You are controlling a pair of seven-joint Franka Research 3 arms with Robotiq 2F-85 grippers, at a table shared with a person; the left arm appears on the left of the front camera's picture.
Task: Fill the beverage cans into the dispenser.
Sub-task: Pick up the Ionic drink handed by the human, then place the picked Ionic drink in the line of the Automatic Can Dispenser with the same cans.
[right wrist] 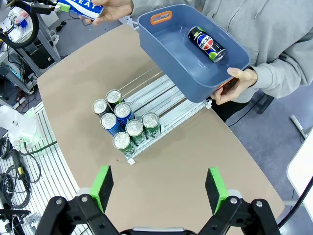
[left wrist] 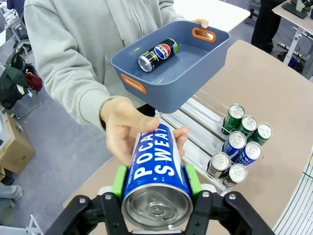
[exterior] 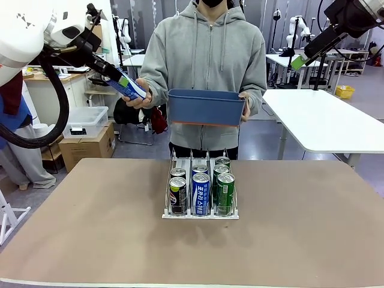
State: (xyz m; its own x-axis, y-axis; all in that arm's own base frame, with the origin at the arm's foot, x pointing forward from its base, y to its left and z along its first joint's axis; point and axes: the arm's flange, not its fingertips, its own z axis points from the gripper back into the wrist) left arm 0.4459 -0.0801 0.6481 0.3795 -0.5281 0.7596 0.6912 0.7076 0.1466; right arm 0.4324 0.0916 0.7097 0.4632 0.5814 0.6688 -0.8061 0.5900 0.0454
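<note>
Left gripper (left wrist: 155, 182) clamps blue-and-white can (left wrist: 154, 164) in person's hand (left wrist: 124, 128); bin (left wrist: 166, 95) above dispenser (exterior: 200, 215); right gripper (right wrist: 159, 188) wide.

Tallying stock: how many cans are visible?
9 cans: seven in the dispenser, one in the blue bin, one blue can in the left tool and the person's hand.
</note>
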